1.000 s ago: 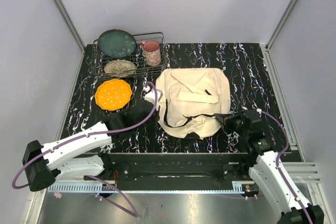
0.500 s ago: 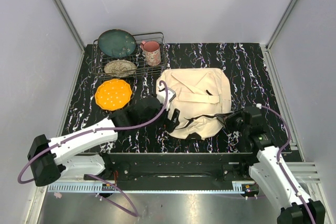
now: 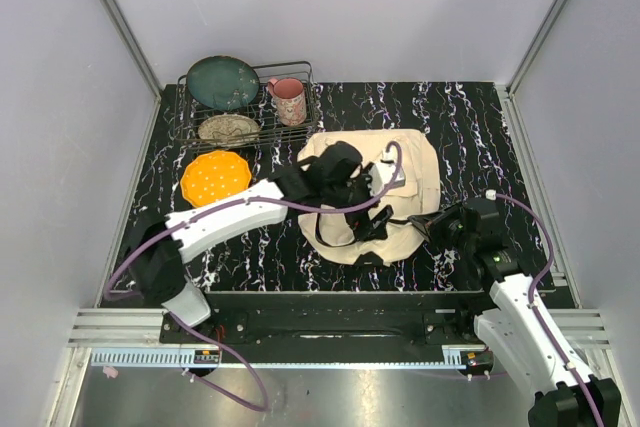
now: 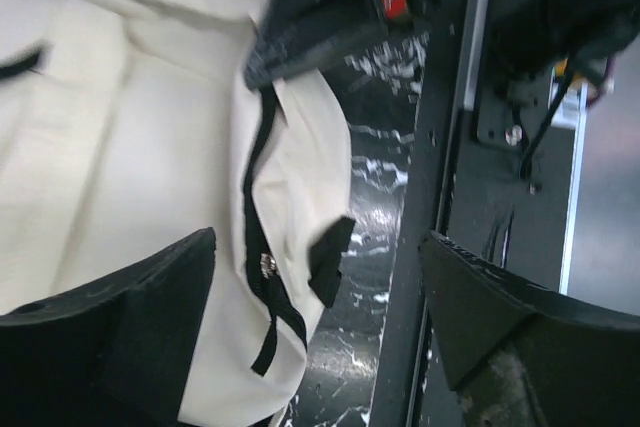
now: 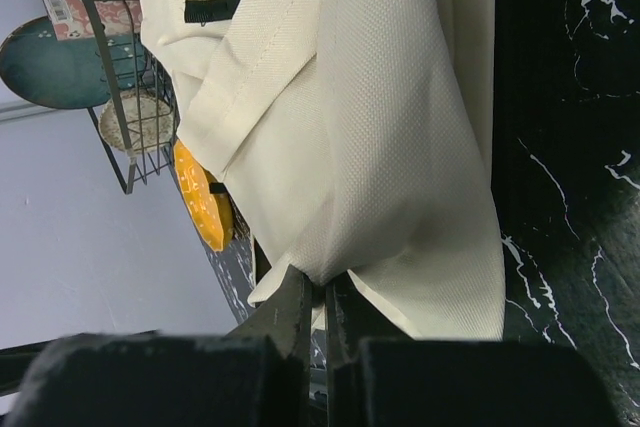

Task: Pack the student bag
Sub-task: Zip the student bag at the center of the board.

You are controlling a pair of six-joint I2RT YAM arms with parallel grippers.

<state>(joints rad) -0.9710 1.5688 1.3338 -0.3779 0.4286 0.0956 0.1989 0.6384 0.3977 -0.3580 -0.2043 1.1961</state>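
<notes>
Lab test booth: plain grey panel walls, aluminium frame rails, black marbled tabletop.

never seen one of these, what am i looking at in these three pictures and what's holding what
Two robot arms are bolted at the near edge of a table. The top picture looks down from above; the other two come from cameras on each wrist. On the dark marbled table lie a cream student bag, an orange plate and a wire rack with a teal plate and pink mug. The right gripper pinches the bag's edge; the left gripper hovers open over the bag, holding nothing.
</notes>
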